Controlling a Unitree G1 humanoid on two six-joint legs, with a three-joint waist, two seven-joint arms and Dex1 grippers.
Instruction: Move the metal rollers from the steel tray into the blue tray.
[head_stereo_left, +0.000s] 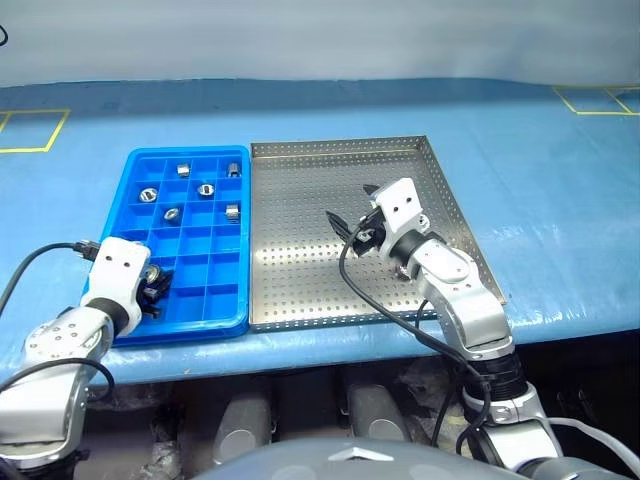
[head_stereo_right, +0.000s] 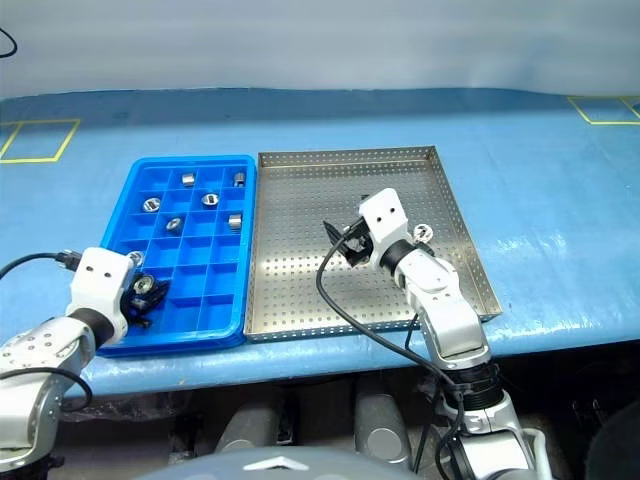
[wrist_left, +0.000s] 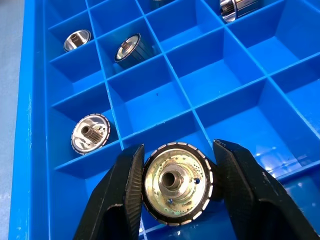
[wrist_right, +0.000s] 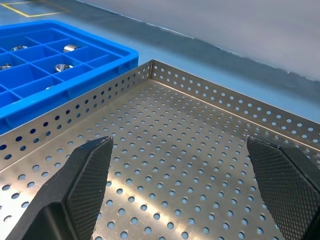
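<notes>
The left gripper (wrist_left: 176, 192) pinches a shiny metal roller (wrist_left: 177, 183) over the blue gridded plastic tray's (head_stereo_left: 238, 322) seven-o'clock compartment; next, release.

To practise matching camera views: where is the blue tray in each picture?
Left eye: blue tray left of centre, against the steel tray.
Right eye: likewise.
Left wrist: close up, its compartments holding metal rollers.
Right wrist: beyond the steel tray's perforated wall.
Shared landmark: the metal rollers in its compartments.

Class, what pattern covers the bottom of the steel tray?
Rows of small round holes across bare silver metal; the steel tray shows this best in the right wrist view.
</notes>
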